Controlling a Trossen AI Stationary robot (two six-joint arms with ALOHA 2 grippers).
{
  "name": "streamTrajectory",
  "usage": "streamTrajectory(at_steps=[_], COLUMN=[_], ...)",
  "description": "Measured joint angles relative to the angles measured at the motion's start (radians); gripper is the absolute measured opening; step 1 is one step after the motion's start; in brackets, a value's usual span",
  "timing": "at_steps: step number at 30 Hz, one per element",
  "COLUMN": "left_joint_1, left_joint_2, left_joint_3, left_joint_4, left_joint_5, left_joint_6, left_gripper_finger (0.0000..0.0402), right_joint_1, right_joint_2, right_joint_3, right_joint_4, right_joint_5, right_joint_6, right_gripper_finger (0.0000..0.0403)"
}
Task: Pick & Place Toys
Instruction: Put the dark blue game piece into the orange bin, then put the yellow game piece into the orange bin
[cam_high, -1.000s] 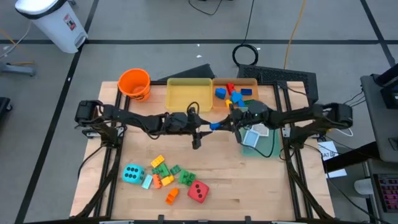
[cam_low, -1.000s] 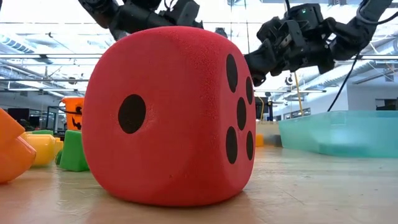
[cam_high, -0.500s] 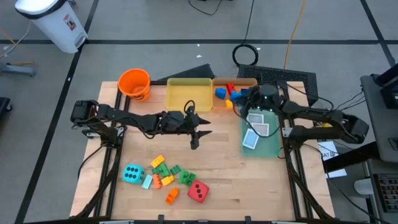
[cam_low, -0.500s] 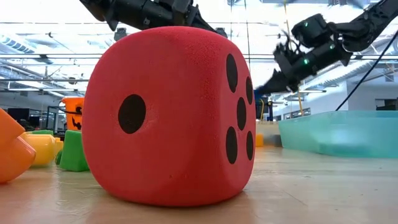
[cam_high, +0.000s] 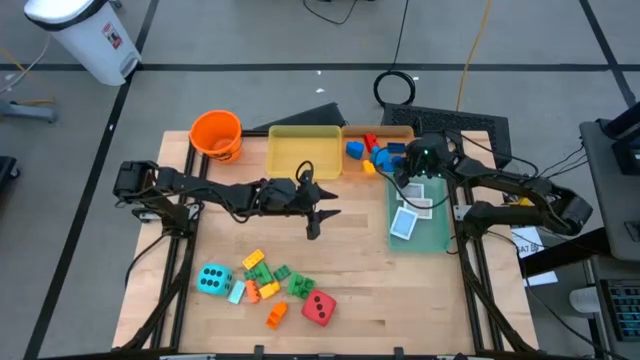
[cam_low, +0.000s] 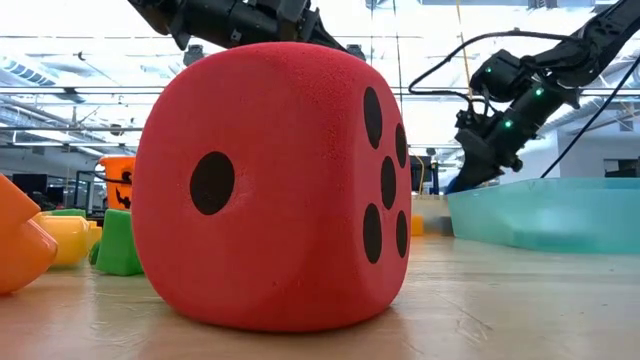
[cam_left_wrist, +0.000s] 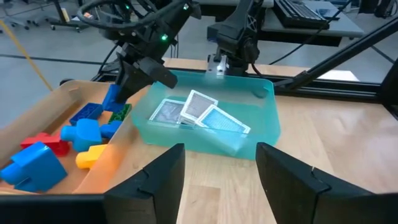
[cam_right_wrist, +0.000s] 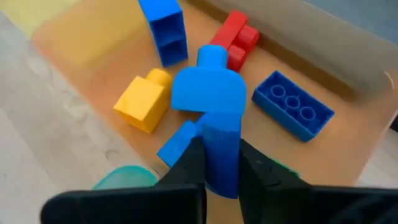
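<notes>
Right tool (cam_right_wrist: 214, 165): closed on a blue brick (cam_right_wrist: 210, 106), which is held above the orange tray (cam_right_wrist: 93, 43); in the high view it is seen at the seam between that tray and the teal tray (cam_high: 434, 235).
Left tool (cam_left_wrist: 221, 174): held part open with nothing between the fingers (cam_left_wrist: 163, 177); in the high view it is seen above bare table (cam_high: 360, 300) near the middle, below the yellow tray (cam_high: 290, 135).
Orange tray contents: a yellow brick (cam_right_wrist: 144, 99), a hollow blue brick (cam_right_wrist: 163, 28), a red brick (cam_right_wrist: 236, 37) and a flat studded blue brick (cam_right_wrist: 292, 112) are seen under the held brick.
Teal tray contents: three white cards (cam_left_wrist: 198, 115) are laid overlapping on the floor of the tray.
Loose toys: a cyan die (cam_high: 212, 279) and a red die (cam_high: 319, 307) are set at the near part of the table, with a cluster of bricks (cam_high: 268, 280) in yellow, green and orange between them; an orange brick (cam_high: 276, 315) lies just beside the red die.
Low view: the red die (cam_low: 275, 185) fills the foreground, with a green brick (cam_low: 120, 245) and a yellow brick (cam_low: 65, 240) behind it.
Bucket (cam_high: 216, 134): placed at the far left corner of the table, beside the yellow tray.
</notes>
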Motion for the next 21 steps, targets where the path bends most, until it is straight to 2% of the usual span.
streamTrajectory(at_steps=[6, 9, 13, 18, 21], left_joint_1=[0.0, 0.0, 0.0, 0.0, 0.0], left_joint_2=[0.0, 0.0, 0.001, 0.001, -0.011], left_joint_3=[0.0, 0.0, 0.0, 0.0, 0.0], left_joint_4=[0.0, 0.001, 0.005, 0.02, -0.02], left_joint_5=[0.0, 0.0, 0.0, -0.001, -0.008], left_joint_6=[-0.003, -0.014, -0.011, -0.014, -0.075], left_gripper_finger=[0.0195, 0.0192, 0.0191, 0.0191, 0.0192], right_joint_1=[0.0, 0.001, 0.001, 0.002, 0.003], right_joint_2=[0.0, 0.0, 0.0, 0.0, -0.001], right_joint_3=[0.0, 0.0, 0.0, 0.0, 0.0], right_joint_4=[-0.008, -0.008, -0.008, -0.004, -0.003], right_joint_5=[0.004, 0.051, 0.126, 0.125, 0.124], right_joint_6=[0.004, 0.007, 0.007, 0.001, -0.001], right_gripper_finger=[0.0048, 0.0073, 0.012, 0.0188, 0.0225])
